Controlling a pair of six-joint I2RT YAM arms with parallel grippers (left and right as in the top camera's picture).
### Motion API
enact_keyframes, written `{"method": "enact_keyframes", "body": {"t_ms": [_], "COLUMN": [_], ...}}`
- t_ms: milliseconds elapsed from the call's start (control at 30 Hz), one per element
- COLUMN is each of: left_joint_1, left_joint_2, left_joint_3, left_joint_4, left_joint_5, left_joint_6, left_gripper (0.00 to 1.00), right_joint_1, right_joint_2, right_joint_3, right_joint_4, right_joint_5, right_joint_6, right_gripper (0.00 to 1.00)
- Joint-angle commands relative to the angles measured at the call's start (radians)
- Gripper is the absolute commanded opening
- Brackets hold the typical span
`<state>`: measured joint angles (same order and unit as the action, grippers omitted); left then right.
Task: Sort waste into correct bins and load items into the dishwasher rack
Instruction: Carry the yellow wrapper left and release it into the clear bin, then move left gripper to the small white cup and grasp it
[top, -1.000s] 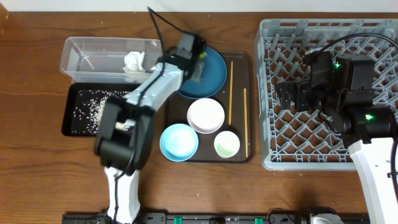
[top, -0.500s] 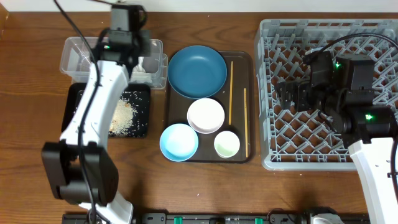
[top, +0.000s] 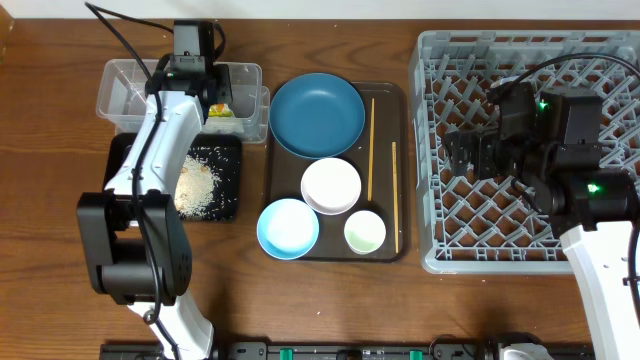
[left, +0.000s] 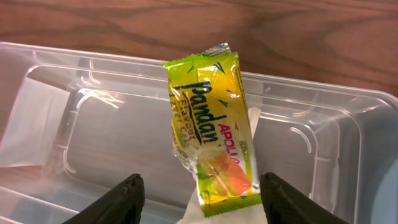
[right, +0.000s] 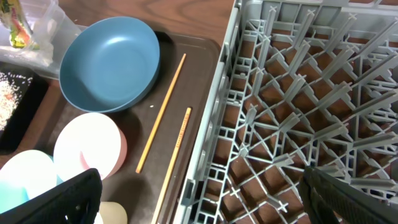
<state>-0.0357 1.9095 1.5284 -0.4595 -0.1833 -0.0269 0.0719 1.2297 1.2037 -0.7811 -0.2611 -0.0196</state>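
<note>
In the clear tub (top: 130, 90), the snack wrapper (left: 214, 134) is lying on white tissue (left: 254, 121). It is looking light, crinkly and slick, best pinched across its flat middle. The left gripper (left: 202, 193) is hovering just above, pointing down, jaws spread wide and holding nothing. The 2 chopsticks (top: 372, 150) are waiting on the brown tray (top: 385, 120). Over the rack (top: 600, 50), the right gripper (right: 208, 196) is hanging spread and empty.

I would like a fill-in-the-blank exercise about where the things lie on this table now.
The pandan snack wrapper lies in the ____ plastic tub. The rice scraps lie in the ____ tray. ____ wooden chopsticks lie on the brown serving tray, beside the blue plate.
Missing words: clear; black; two.
</note>
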Motion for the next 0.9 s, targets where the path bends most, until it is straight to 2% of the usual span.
{"method": "enact_keyframes", "body": {"t_ms": [0, 167, 300, 467, 633, 767, 867], "left_joint_1": [0.000, -0.004, -0.015, -0.041, -0.094, -0.190, -0.286], "left_joint_2": [-0.010, -0.055, -0.144, -0.255, -0.294, -0.292, -0.292], "left_joint_3": [0.010, 0.025, 0.025, 0.025, 0.025, 0.006, -0.031], "left_joint_4": [0.019, 0.018, -0.032, -0.212, -0.450, -0.601, -0.639], "left_joint_5": [-0.009, 0.002, 0.114, 0.348, 0.557, 0.617, 0.611], "left_joint_6": [-0.005, -0.005, -0.005, -0.006, -0.029, -0.039, -0.080], "left_gripper": [0.63, 0.63, 0.63, 0.63, 0.63, 0.63, 0.62], "right_joint_1": [0.006, 0.006, 0.006, 0.006, 0.006, 0.006, 0.006], "right_joint_2": [0.001, 0.001, 0.001, 0.001, 0.001, 0.001, 0.001], "right_joint_3": [0.024, 0.024, 0.024, 0.024, 0.024, 0.024, 0.024], "right_joint_4": [0.003, 0.003, 0.003, 0.003, 0.003, 0.003, 0.003], "right_joint_5": [0.002, 0.002, 0.002, 0.002, 0.002, 0.002, 0.002], "right_joint_6": [-0.015, -0.016, -0.016, -0.015, -0.015, -0.015, -0.015], "right_gripper": [0.99, 0.99, 0.99, 0.99, 0.99, 0.99, 0.99]}}
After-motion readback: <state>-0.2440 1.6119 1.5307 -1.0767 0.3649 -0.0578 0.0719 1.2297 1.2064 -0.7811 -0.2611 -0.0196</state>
